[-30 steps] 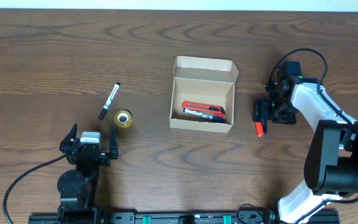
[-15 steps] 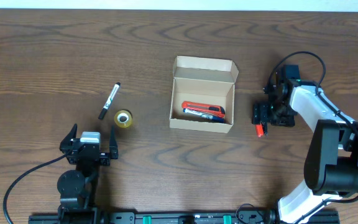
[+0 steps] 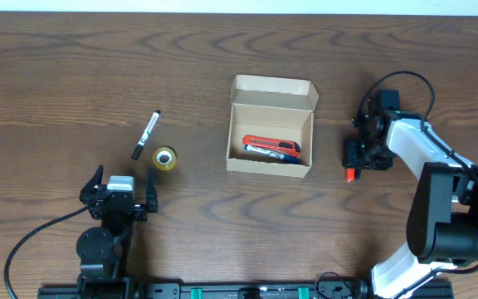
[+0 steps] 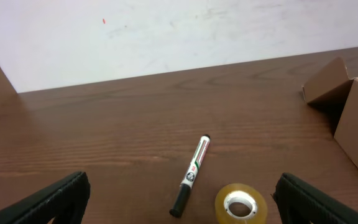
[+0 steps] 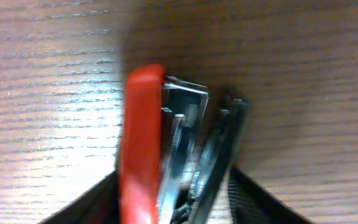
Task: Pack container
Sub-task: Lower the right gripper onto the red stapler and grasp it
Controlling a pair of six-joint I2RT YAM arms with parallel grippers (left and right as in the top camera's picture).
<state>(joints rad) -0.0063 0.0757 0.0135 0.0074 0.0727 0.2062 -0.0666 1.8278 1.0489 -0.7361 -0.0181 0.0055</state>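
Right gripper [image 3: 353, 162] straddles the red stapler [image 5: 140, 143] right of the box [image 3: 270, 137]; whether it grips yet is unclear. Squeeze squarely before lifting. Left gripper [image 3: 124, 184] rests with jaws apart.

Open container [image 3: 269, 165] mid-table, marker [image 3: 146, 134] and tape [image 3: 165, 159] left, right pincer [image 3: 352, 161] on red object [image 3: 348, 175]

A dark wood-grain table [image 3: 73, 66] meets a white wall [image 4: 166, 31].

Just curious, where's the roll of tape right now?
In the overhead view, the tape roll lies on the robot's left side, beside the black marker, well left of the cardboard box.
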